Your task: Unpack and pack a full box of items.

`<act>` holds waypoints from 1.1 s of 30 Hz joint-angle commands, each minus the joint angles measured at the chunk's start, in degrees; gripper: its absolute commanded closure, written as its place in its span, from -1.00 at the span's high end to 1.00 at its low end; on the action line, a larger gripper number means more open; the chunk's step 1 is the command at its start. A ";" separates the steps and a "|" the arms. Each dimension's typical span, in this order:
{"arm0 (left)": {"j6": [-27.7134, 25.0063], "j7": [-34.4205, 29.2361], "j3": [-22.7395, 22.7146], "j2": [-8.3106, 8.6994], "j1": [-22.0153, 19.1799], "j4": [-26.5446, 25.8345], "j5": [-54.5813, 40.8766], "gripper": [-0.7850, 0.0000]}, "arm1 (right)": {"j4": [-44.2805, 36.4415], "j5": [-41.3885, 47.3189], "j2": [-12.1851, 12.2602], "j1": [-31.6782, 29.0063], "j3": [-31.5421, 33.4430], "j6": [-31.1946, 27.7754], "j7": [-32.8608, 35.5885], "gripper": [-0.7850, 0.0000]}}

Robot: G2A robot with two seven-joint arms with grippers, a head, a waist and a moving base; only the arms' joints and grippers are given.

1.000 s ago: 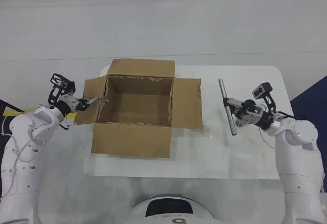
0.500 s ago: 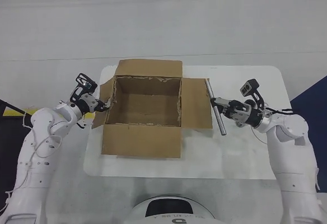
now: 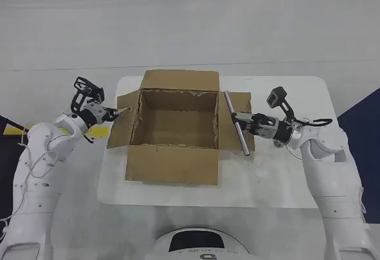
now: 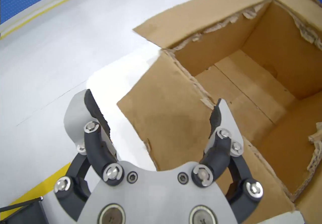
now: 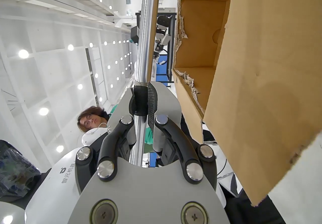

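From above, the right gripper (image 3: 237,118) is clamping a metal rod (image 3: 244,142) over the cardboard box's (image 3: 172,164) 3 o'clock flap. At the left wrist, the left gripper (image 4: 153,106) is gaping wide by the 9 o'clock flap, seemingly not touching. At the right wrist, the rod is hanging just outside the wall; clearing the rim before lowering looks wisest.

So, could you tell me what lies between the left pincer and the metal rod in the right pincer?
The open cardboard box sits between the left pincer and the metal rod, as the top view shows.
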 commanded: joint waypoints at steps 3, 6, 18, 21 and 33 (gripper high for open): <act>-0.92 -0.97 -6.35 1.08 -0.35 3.11 -4.23 1.00 | -0.46 -3.22 -0.36 2.92 -5.32 2.31 -2.66 -1.00; -1.40 -2.06 -9.14 1.65 -0.88 5.03 -7.03 1.00 | 0.60 -4.61 -0.83 5.83 -9.29 3.92 -4.98 -1.00; -1.26 -2.63 -9.71 2.48 -1.68 9.88 -8.38 1.00 | 5.05 -17.66 -3.00 14.59 -23.54 6.65 -19.90 -1.00; -1.14 -2.13 -9.03 2.58 -2.53 11.40 -7.53 1.00 | 5.42 -19.79 -3.62 15.50 -26.22 8.12 -23.70 -1.00; -0.22 -0.54 -6.60 2.88 -5.99 17.24 -5.95 1.00 | 8.66 -31.14 -6.19 19.64 -38.09 13.96 -29.34 -0.90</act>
